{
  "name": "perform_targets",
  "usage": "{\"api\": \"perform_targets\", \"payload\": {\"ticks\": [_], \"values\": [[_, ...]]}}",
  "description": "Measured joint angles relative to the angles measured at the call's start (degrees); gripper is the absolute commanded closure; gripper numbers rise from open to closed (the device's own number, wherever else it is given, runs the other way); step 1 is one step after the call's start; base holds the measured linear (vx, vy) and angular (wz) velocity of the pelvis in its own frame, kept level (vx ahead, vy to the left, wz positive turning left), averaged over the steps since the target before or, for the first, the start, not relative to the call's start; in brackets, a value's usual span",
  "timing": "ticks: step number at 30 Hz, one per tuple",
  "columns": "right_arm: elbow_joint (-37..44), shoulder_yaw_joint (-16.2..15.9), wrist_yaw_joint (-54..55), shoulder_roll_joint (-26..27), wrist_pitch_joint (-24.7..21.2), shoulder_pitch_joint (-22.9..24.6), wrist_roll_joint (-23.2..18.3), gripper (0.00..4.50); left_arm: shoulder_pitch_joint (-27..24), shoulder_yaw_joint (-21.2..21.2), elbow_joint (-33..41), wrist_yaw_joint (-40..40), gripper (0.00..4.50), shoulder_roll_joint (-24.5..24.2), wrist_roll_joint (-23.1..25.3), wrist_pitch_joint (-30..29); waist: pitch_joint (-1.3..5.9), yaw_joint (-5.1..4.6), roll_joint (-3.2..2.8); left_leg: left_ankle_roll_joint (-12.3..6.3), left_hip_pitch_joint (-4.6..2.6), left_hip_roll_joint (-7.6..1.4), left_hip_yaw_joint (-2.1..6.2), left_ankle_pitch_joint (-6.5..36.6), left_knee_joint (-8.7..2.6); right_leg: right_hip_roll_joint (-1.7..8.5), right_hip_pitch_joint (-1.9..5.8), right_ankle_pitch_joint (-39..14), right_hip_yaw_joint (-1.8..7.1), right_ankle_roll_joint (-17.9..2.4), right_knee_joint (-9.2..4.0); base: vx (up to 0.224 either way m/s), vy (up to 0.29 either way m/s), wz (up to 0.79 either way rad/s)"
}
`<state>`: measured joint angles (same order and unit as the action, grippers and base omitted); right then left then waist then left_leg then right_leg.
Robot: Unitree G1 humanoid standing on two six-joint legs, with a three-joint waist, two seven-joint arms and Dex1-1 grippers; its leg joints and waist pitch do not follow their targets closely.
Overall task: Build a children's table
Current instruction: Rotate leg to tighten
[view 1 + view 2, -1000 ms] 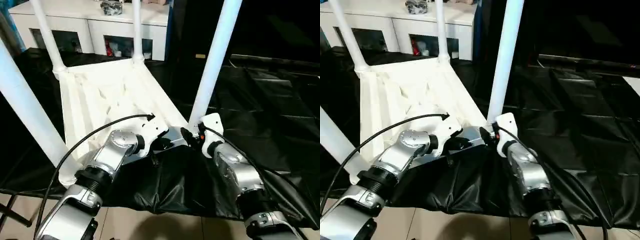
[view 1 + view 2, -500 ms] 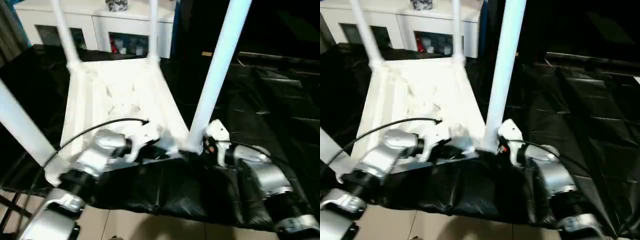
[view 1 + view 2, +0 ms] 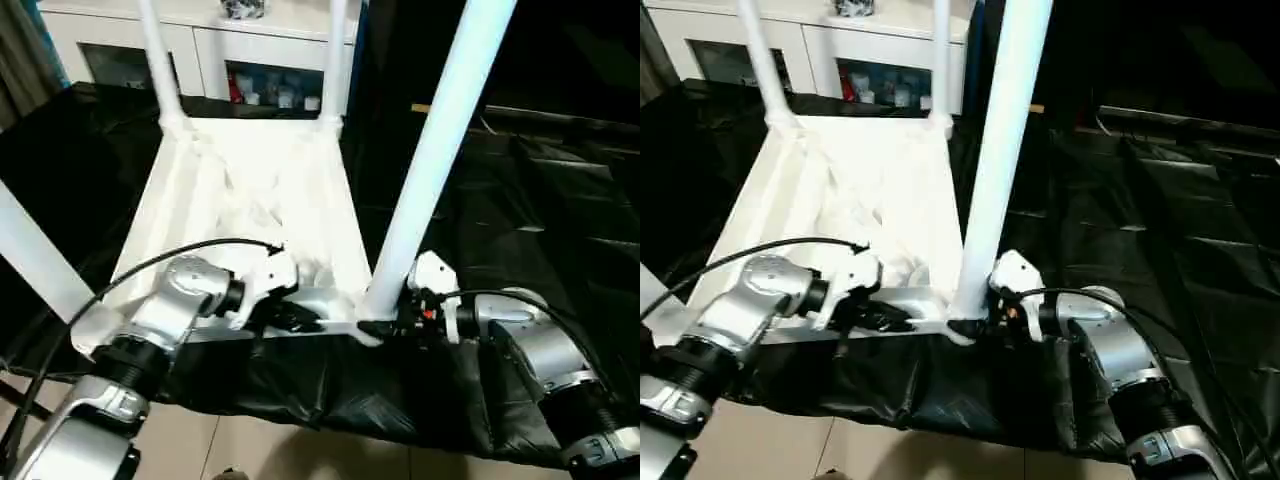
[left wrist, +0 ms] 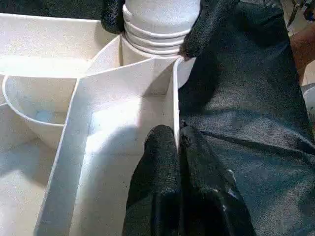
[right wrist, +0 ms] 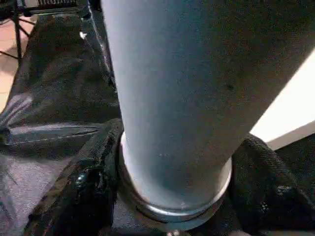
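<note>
White plastic table top (image 3: pixel 250 200) lies upside down on the black sheet (image 3: pixel 540 200), ribbed side up, all four legs standing in the corner sockets. From the top's centre: near right leg (image 3: pixel 440 150) at 4 o'clock, near left leg (image 3: pixel 35 260) at 8, far legs at 11 and 1.

My left gripper (image 4: pixel 178 142) is pinched shut on the thin near edge wall of the top, fingers pressed together with the rim between them. My right gripper (image 5: pixel 172 196) straddles the near right leg at its ridged collar (image 4: pixel 157 27), fingers spread wide with a pad on each side, touching it.

Risks as I judge them: the leg looks tilted in the head views, so if it is not fully seated, pushing or twisting could cock it in the socket. Pads sit on the ridged collar, but they could slide up off the collar. The pinch on the thin rim is small; torque from the right arm could swing the top and crumple the sheet. The left arm cable (image 3: pixel 150 265) loops close to the near left leg, a possible snag.

Left wrist view gives the collar rings, the socket seam and the right fingers (image 4: pixel 209 24), which the head views hide behind the arms. Right wrist view gives the collar's lower rim. Head views give all four legs and the tilt.
</note>
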<state>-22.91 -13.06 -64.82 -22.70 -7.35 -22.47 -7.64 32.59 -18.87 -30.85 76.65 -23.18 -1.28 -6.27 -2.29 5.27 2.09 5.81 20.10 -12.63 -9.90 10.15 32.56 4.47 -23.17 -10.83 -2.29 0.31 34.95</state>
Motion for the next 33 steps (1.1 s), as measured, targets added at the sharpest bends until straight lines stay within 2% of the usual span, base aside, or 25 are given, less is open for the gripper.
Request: {"api": "perform_targets", "payload": {"ticks": [5, 7, 9, 14, 15, 16, 17, 21, 22, 24, 27, 30, 33], "values": [[-1.4, 3.2, 9.7, 4.7, -1.0, 0.5, 0.9, 1.81, 1.0, 1.2, -1.9, -5.6, 4.50, 2.1, 1.1, -1.3, 0.00, -0.39, -0.01, 0.04, -0.06, 0.00, -0.03, 0.0, 0.03, 0.00, 0.10, 0.1, 0.06, -0.1, 0.06, 0.000, 0.000, 0.00], [-3.9, 6.1, 19.4, 9.7, -1.3, 0.2, 1.6, 1.81, 1.7, 2.0, -3.1, -10.9, 4.50, 4.5, 2.8, -2.5, 0.02, -0.95, -0.02, 0.12, -0.12, 0.00, -0.01, -0.1, 0.03, -0.01, 0.11, 0.0, 0.04, 0.2, 0.06, 0.000, 0.000, 0.00], [-6.7, 8.2, 30.0, 14.4, -1.3, -1.3, 2.6, 1.82, 2.3, 2.7, -3.7, -16.5, 4.50, 6.9, 4.4, -4.1, 0.04, -1.96, -0.07, 0.16, -0.16, 0.03, 0.06, -0.1, 0.02, -0.01, 0.06, 0.0, 0.02, 0.2, 0.05, 0.000, 0.000, 0.00], [-10.2, 10.4, 43.5, 19.2, -1.0, -3.8, 4.0, 1.82, 2.7, 2.8, -3.4, -24.5, 4.50, 10.9, 6.7, -6.5, 0.16, -2.34, -0.20, 0.16, -0.17, 0.06, 0.07, -0.1, 0.00, -0.01, 0.08, 0.0, 0.04, 0.2, 0.01, 0.000, 0.000, 0.00], [-10.5, 10.6, 44.9, 19.6, -0.8, -4.0, 4.2, 1.47, 2.7, 2.8, -3.1, -25.6, 4.50, 11.6, 7.2, -7.0, 0.17, -2.32, -0.23, 0.16, -0.14, 0.09, 0.07, -0.1, -0.04, -0.01, 0.08, 0.0, 0.05, 0.2, -0.03, 0.000, 0.000, 0.00], [-10.5, 10.7, 45.2, 19.7, -0.5, -4.0, 4.4, 1.47, 2.5, 2.8, -2.6, -26.1, 4.50, 12.0, 7.5, -7.4, 0.19, -2.24, -0.22, 0.16, -0.13, 0.10, 0.05, -0.1, -0.08, -0.01, 0.08, 0.0, 0.06, 0.2, -0.05, 0.000, 0.000, 0.00], [-10.5, 10.7, 45.4, 19.7, -0.4, -4.0, 4.7, 1.13, 2.2, 2.8, -2.1, -26.4, 4.50, 12.2, 7.7, -7.6, 0.20, -2.23, -0.24, 0.16, -0.12, 0.11, 0.05, -0.1, -0.12, -0.01, 0.08, 0.0, 0.07, 0.1, -0.05, 0.000, 0.000, 0.00], [-10.4, 11.3, 44.5, 19.5, 0.2, -4.0, 5.0, 0.94, 1.6, 2.4, -0.7, -26.3, 4.50, 12.9, 7.8, -8.1, 0.27, -1.72, -0.48, 0.18, -0.09, 0.15, 0.04, -0.1, -0.38, 0.00, 0.04, 0.1, 0.04, 0.0, -0.09, 0.000, 0.000, 0.00], [-10.1, 11.4, 42.7, 18.8, 0.2, -3.8, 4.8, 0.69, 1.5, 2.4, -0.5, -25.9, 4.50, 12.9, 7.8, -8.1, 0.28, -1.54, -0.50, 0.18, -0.08, 0.15, 0.04, -0.1, -0.42, 0.00, 0.05, 0.0, 0.03, 0.0, -0.12, 0.000, 0.000, 0.00], [-8.7, 11.3, 36.6, 16.0, 0.2, -2.6, 3.5, 0.59, 1.2, 2.1, 0.1, -24.1, 4.50, 12.8, 7.7, -7.6, 0.27, -0.96, -0.58, 0.11, -0.03, 0.16, 0.03, 0.0, -0.47, 0.00, 0.04, 0.0, 0.04, 0.0, -0.19, 0.000, 0.000, 0.00], [-7.5, 10.2, 30.4, 13.0, 0.2, -1.9, 2.7, 0.53, 0.6, 2.1, 0.6, -21.8, 4.50, 12.2, 7.2, -6.0, 0.23, -0.51, -0.70, 0.07, -0.02, 0.15, 0.01, 0.0, -0.48, 0.00, 0.02, 0.0, 0.01, 0.0, -0.19, 0.000, 0.000, 0.00], [-5.5, 7.2, 22.0, 7.8, 0.3, -1.2, 1.8, 0.53, -0.1, 1.5, 1.0, -17.5, 4.50, 9.4, 5.5, -4.0, 0.17, -0.30, -0.77, 0.08, -0.04, 0.13, 0.01, 0.0, -0.47, 0.00, 0.02, 0.0, 0.01, 0.0, -0.17, 0.000, 0.000, 0.00], [-3.4, 5.8, 15.9, 5.2, 0.6, 0.0, 0.7, 0.53, -0.5, 1.2, 1.1, -13.8, 4.50, 7.6, 4.8, -2.0, 0.15, -0.17, -0.74, 0.09, -0.03, 0.11, 0.02, 0.0, -0.39, 0.00, 0.03, 0.0, 0.01, 0.0, -0.14, 0.000, 0.000, 0.00]]}}
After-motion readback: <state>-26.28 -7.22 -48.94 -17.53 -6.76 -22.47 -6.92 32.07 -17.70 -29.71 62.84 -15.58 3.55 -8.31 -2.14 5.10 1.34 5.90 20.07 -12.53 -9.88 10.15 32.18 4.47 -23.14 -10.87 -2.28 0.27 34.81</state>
